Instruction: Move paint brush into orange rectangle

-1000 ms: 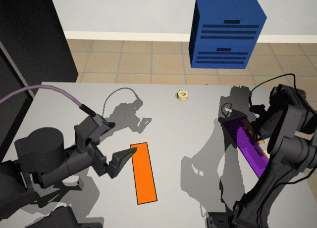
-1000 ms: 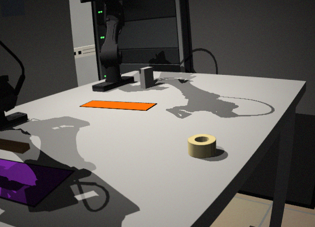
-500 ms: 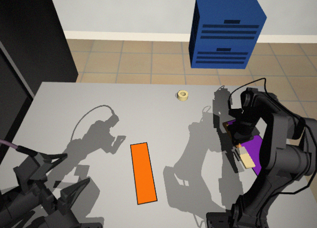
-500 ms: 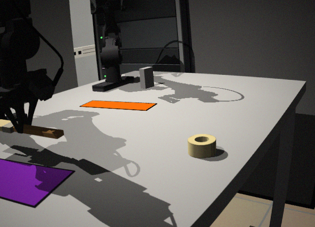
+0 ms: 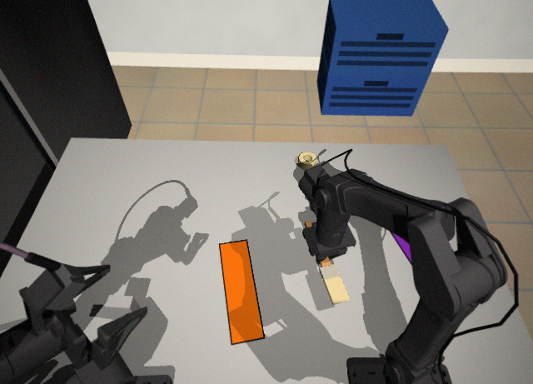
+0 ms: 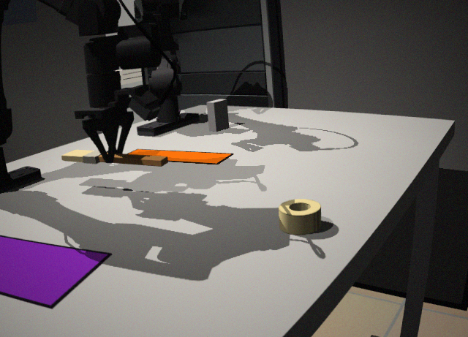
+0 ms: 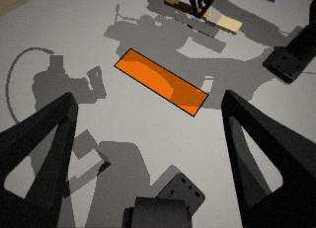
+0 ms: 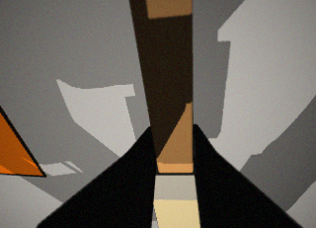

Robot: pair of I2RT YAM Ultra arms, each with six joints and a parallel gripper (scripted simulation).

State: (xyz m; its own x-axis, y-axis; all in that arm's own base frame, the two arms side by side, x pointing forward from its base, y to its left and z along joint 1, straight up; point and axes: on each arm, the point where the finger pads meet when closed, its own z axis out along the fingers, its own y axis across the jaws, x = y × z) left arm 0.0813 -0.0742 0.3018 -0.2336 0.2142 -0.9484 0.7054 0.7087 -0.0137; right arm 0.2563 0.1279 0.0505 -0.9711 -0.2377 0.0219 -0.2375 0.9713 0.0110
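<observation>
The paint brush [image 5: 335, 285] has a brown wooden handle, a grey ferrule and cream bristles. My right gripper [image 5: 323, 259] is shut on its handle near the ferrule and holds it level, just above the table. It hangs beside the orange rectangle [image 5: 241, 291], apart from it, and not over it. In the exterior view the brush [image 6: 115, 158] shows in front of the orange rectangle [image 6: 181, 156]. The right wrist view shows the handle [image 8: 168, 80] between the fingers and an orange corner [image 8: 12, 151] at the left. My left gripper [image 7: 148, 98] is open and empty, above the table near its own base.
The purple rectangle [image 6: 41, 269] lies near the right arm's base. A cream tape roll [image 6: 299, 216] stands near the far table edge. A grey block [image 6: 217, 114] stands by the left arm's base. A blue cabinet [image 5: 378, 55] stands on the floor beyond the table.
</observation>
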